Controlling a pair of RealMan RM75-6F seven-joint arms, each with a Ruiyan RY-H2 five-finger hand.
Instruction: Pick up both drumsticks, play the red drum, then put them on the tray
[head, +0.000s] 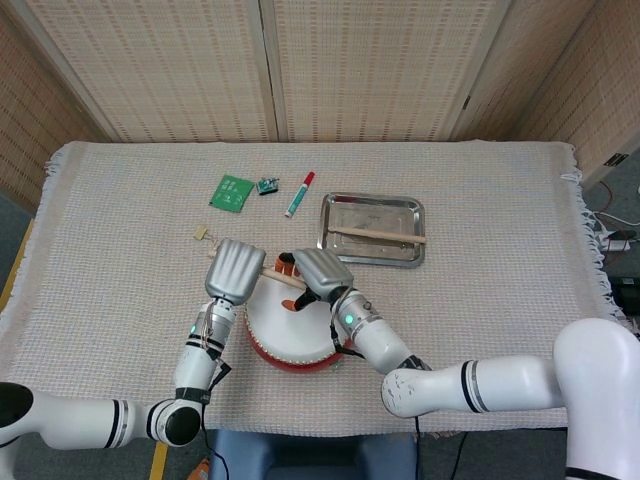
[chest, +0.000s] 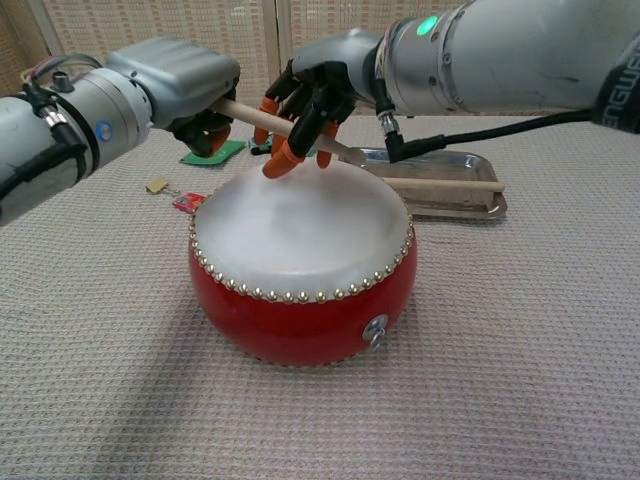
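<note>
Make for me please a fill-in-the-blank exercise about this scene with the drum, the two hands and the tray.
1. The left hand holds a wooden ____ over the red drum.
2. The other drumstick lies in the metal ____.
3. The right hand has ____ fingertips.
4. The marker lies on the table between the tray and the ____ card.

Missing words: drumstick; tray; orange; green
</note>
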